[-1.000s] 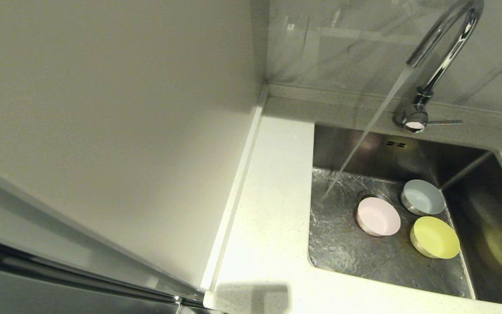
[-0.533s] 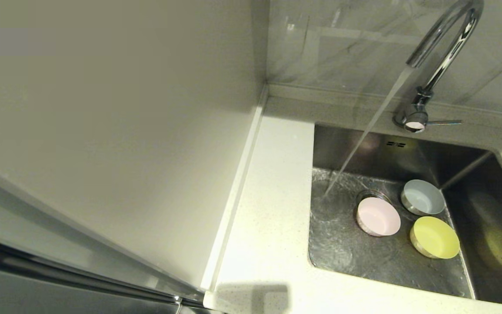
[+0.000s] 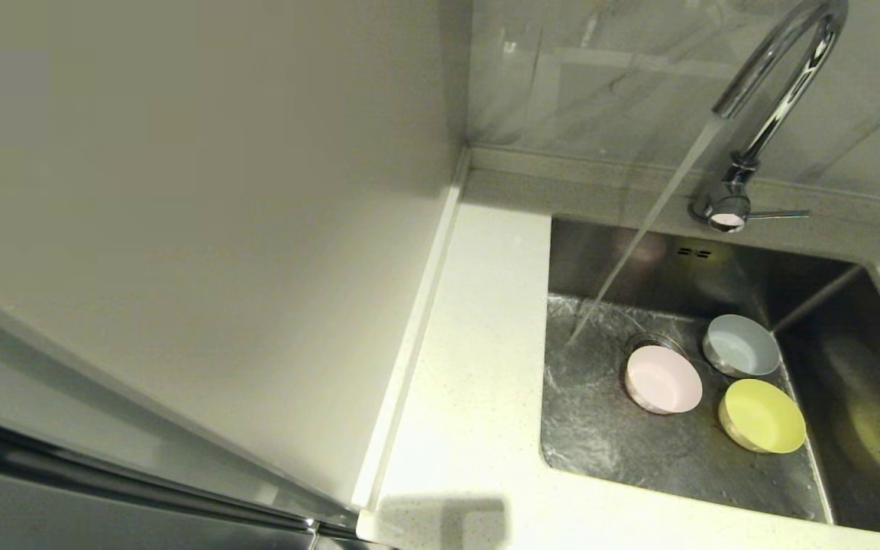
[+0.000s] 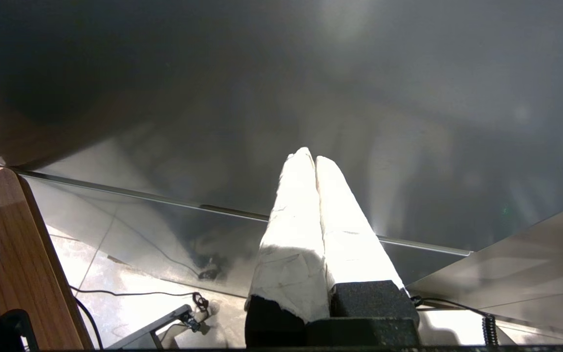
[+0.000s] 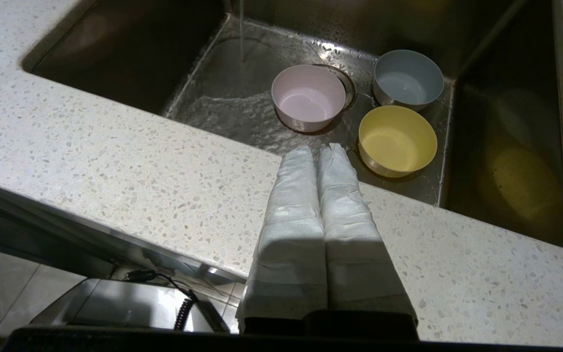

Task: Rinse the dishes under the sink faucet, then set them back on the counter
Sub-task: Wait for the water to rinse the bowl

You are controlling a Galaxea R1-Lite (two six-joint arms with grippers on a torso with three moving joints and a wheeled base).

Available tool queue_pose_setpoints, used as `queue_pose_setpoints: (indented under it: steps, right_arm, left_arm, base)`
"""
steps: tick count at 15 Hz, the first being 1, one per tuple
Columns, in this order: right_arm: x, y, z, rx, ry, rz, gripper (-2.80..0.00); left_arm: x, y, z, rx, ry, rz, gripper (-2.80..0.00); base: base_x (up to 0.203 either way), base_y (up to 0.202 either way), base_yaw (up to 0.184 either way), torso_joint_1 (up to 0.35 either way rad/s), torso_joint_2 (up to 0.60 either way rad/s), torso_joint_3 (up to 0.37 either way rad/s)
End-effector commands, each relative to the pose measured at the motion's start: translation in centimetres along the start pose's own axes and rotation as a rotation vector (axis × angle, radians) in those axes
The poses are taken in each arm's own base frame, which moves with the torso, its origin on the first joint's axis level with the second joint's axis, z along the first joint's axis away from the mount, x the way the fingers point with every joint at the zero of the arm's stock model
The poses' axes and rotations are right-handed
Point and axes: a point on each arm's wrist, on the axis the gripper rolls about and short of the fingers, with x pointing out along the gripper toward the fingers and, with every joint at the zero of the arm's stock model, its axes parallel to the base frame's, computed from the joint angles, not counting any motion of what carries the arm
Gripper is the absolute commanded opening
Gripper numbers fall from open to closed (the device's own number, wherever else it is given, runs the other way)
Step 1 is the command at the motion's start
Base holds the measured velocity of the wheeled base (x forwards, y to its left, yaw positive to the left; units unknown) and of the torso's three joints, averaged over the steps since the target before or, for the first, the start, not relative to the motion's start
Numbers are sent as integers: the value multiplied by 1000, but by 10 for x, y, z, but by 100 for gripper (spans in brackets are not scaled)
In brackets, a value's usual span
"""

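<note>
Three small bowls stand upright on the floor of the steel sink point(image 3: 623, 451): a pale pink bowl point(image 3: 663, 379) over the drain, a blue-grey bowl point(image 3: 741, 345) behind it, a yellow-green bowl point(image 3: 762, 416) to its right. The chrome faucet point(image 3: 780, 84) runs; its stream lands on the sink floor left of the pink bowl point(image 5: 308, 97). My right gripper point(image 5: 316, 149) is shut and empty, held above the counter's point(image 5: 130, 166) front edge, short of the yellow-green bowl point(image 5: 397, 140) and the blue-grey bowl point(image 5: 408, 78). My left gripper point(image 4: 311, 157) is shut and empty, low beside a grey cabinet face. Neither arm shows in the head view.
A tall pale cabinet side point(image 3: 180, 229) walls off the left of the counter point(image 3: 470, 397). The faucet's thin lever point(image 3: 780, 215) points right. Tiled wall behind. Floor, cables and a wooden panel point(image 4: 22, 254) lie below the left gripper.
Only the water ripples on the sink floor shift; the bowls and the faucet stay put.
</note>
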Motion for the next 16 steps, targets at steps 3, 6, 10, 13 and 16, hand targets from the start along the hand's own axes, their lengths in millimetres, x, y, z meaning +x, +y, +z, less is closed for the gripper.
queue_pose_setpoints:
  steps: [3,6,10,13,16]
  right_arm:
    - [0,0,0,-1,1,1,-280]
    - [0,0,0,-1,1,1,-280]
    - [0,0,0,-1,1,1,-280]
    - [0,0,0,-1,1,1,-280]
    - [0,0,0,-1,1,1,-280]
  left_arm:
    - [0,0,-1,-1,3,0,-280]
    - [0,0,-1,-1,3,0,-280]
    - [0,0,-1,-1,2,0,-280]
    - [0,0,-1,-1,3,0,-280]
    - [0,0,0,-1,1,0,-280]
  base:
    - [0,0,0,0,0,0]
    - [0,0,0,0,0,0]
    - [0,0,0,0,0,0]
    - [0,0,0,0,0,0]
    - [0,0,0,0,0,0]
